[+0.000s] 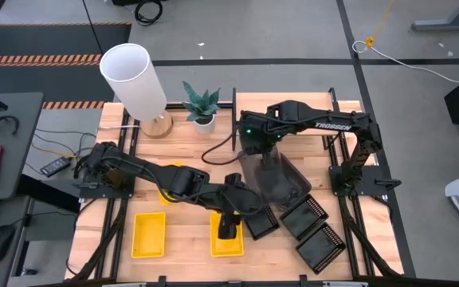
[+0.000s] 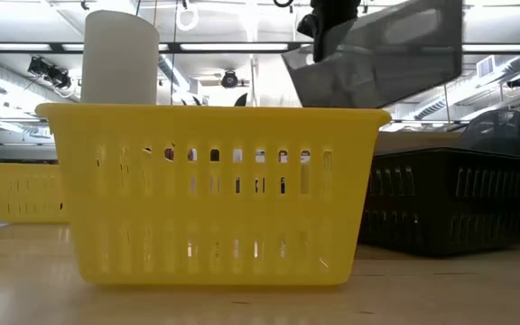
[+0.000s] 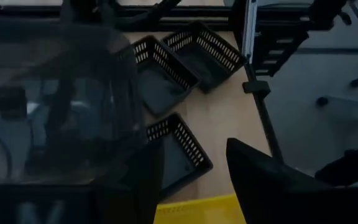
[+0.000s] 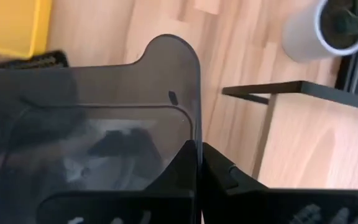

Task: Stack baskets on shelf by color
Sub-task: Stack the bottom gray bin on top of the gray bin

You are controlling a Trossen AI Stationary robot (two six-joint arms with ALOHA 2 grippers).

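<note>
Jaws of the right gripper pinch the rim of 1 grey basket, held tilted in the air above the bench beside 3 black mesh baskets. You should level it before lowering onto the shelf. Left gripper hovers over a yellow basket, jaws spread; keep the arms apart.
</note>
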